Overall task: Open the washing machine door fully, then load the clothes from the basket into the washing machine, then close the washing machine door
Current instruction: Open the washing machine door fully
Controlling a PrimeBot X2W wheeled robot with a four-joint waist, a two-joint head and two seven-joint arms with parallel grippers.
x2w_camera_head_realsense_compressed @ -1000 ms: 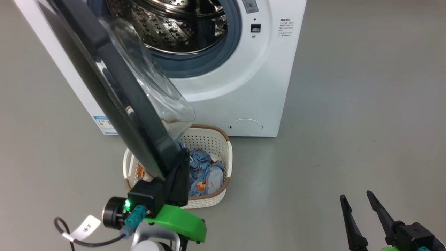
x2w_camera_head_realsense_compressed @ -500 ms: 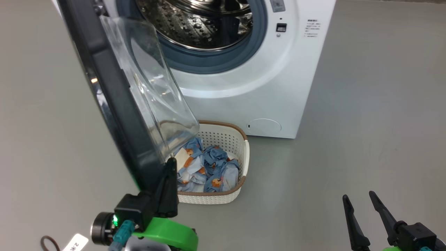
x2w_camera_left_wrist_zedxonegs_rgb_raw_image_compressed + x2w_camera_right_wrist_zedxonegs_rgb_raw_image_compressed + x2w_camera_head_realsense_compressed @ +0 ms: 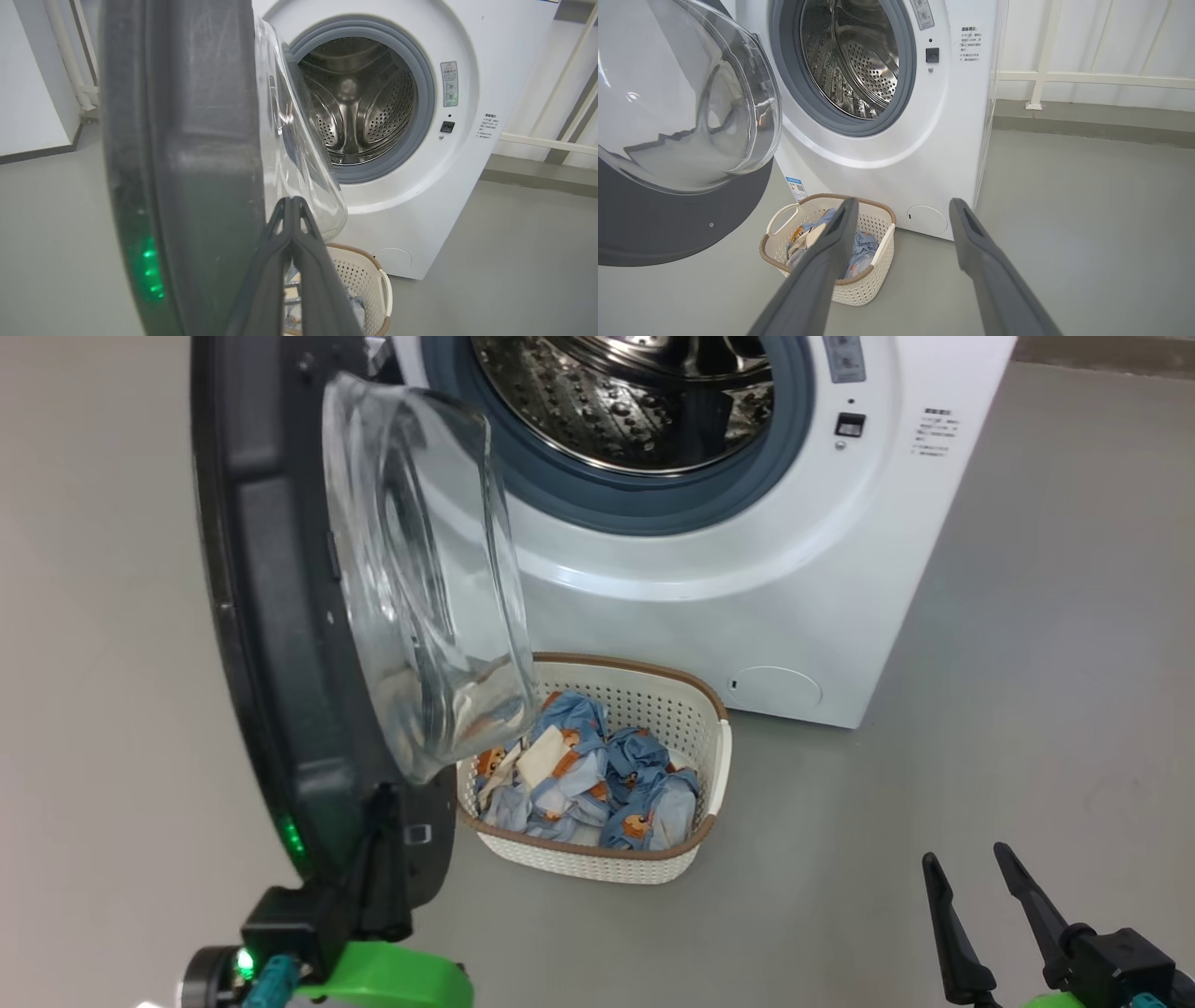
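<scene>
Door-opening is the step you have in hand. The washing machine door [image 3: 271, 616] stands swung well out from the washing machine [image 3: 747, 616], its dark inner face turned toward the drum [image 3: 635, 401], which lies open to view. Your left pincer [image 3: 290, 201] is clenched with nothing between its fingers, which lie pressed together against the lower part of that inner face. I judge that you are pushing the door, not gripping it.

Your right pincer [image 3: 964, 852] is released, its jaws spread wide, and hangs low over the bare floor [image 3: 1027, 663], well apart from everything. The basket [image 3: 597, 861] sits on the floor just in front of the machine, with the clothes [image 3: 597, 775] bundled inside, none loaded yet.

In the head view the door's glass bowl [image 3: 420, 588] hangs over the basket's left end. So the next move, as I read it, calls for you to press the door further out until it stops. Keep the closed fingers flat on the inner face so they do not slide off the rim. After that, the right pincer has a free path down to the clothes.
</scene>
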